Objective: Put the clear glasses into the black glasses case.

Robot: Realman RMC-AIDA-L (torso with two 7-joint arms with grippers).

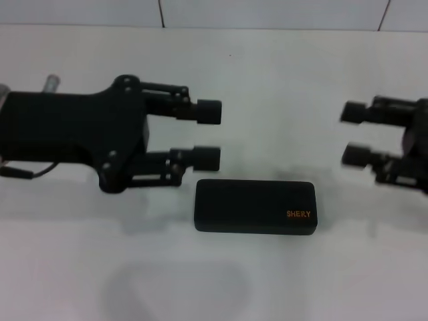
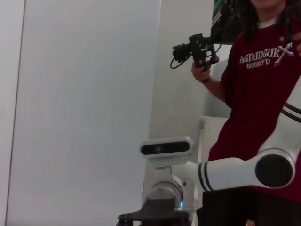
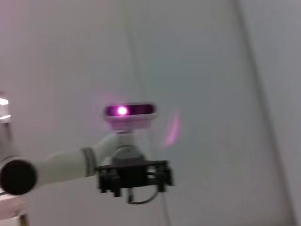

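Observation:
The black glasses case [image 1: 255,206] lies shut and flat on the white table, its orange lettering toward the right end. A faint, see-through curved outline in front of it near the table's front edge is only a shadow. My left gripper [image 1: 208,134] hovers just behind and left of the case, open, with nothing between its fingers. At the right edge, level with the left one, my right gripper [image 1: 354,134] is also open and empty. In the right wrist view, the left gripper [image 3: 134,176] shows far off.
The white table [image 1: 281,73] ends at a tiled wall at the back. The left wrist view shows the right wrist camera, the right arm [image 2: 235,170] and a person in a maroon shirt [image 2: 263,84] holding a camera rig.

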